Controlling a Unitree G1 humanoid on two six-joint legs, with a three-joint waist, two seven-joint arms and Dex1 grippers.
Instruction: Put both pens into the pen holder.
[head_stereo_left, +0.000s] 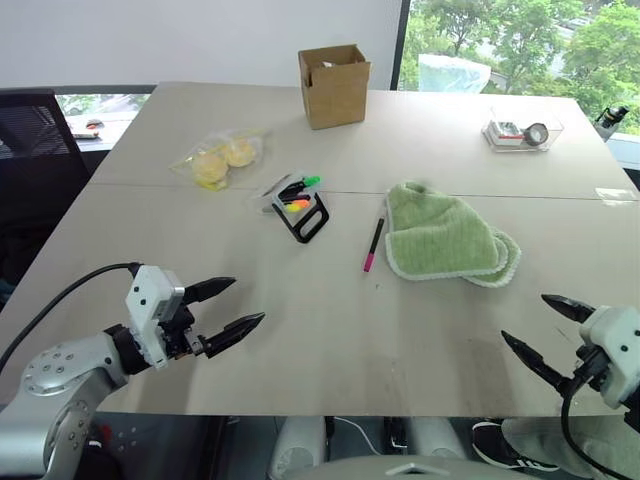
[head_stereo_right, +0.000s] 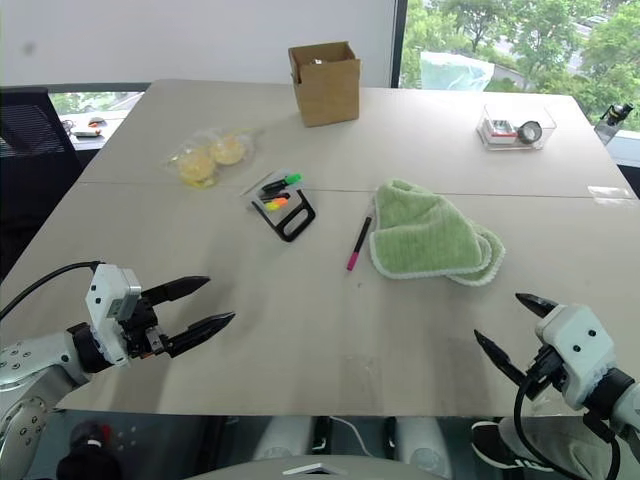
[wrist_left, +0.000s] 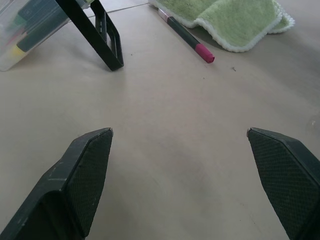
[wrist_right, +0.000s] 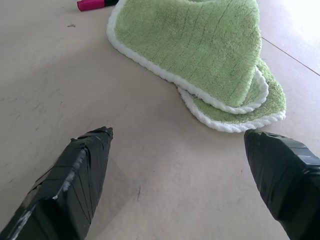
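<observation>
Big pale tabletop (head_stereo_left: 300, 330) in front of a window with trees outside, and nothing's really kicked off yet.

Left gripper (head_stereo_left: 236, 306) hangs over the near-left corner with its fingers (wrist_left: 87, 172) spread wide and nothing between them. Right gripper (head_stereo_left: 535, 333) is the same deal over the near-right corner: fingers (wrist_right: 80, 175) splayed, holding nothing. Both sit well short of anything they need.

Working outward, the pink pen (head_stereo_left: 373, 245) lies flat around the middle of the tabletop, pink end pointing at the near edge, right beside the left side of a crumpled green cloth (head_stereo_left: 445, 240). It may be just touching the cloth's trim, hard to say. I can't spot the blue-ended pen anywhere; my guess is it's tucked under the cloth, but that's only a guess.

Holder (head_stereo_left: 300, 208) is a bit further in and to the left of the pen, lying tipped on its side, with green, orange and yellow highlighters poking out.

Out by the far edge there's a cardboard box (head_stereo_left: 334, 85), a bag of buns (head_stereo_left: 218, 160) toward the left edge, and a clear tray (head_stereo_left: 522, 130) near the far-right corner.

So, progress: zero pens in. Both still need picking up and dropping in, and one needs finding first.
</observation>
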